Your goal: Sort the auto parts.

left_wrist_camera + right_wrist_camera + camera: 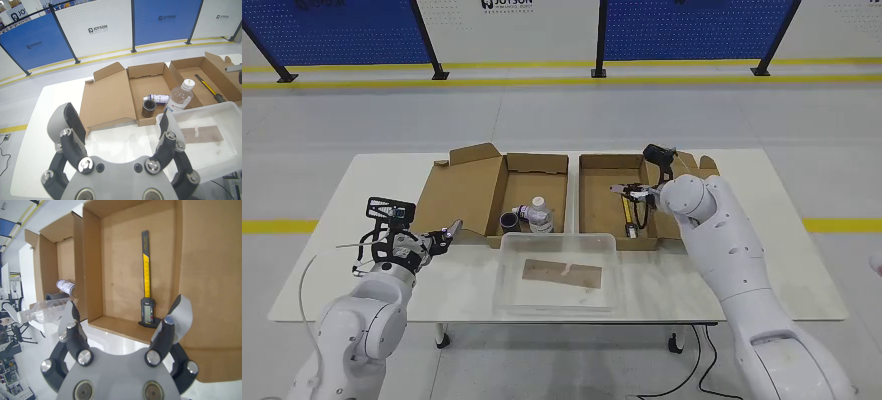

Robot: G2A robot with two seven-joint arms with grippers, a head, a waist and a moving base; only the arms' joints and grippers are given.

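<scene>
Though near — caliper (146, 283) beyond right fingers (182, 309)

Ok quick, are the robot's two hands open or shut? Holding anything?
Left gripper: jaws open, holding nothing.
Right gripper: jaws open, holding nothing.

place: industrial test hall | cues: blue-and-white pegboard partitions (160, 22); yellow floor lines (272, 226); white worktable (332, 270)
</scene>
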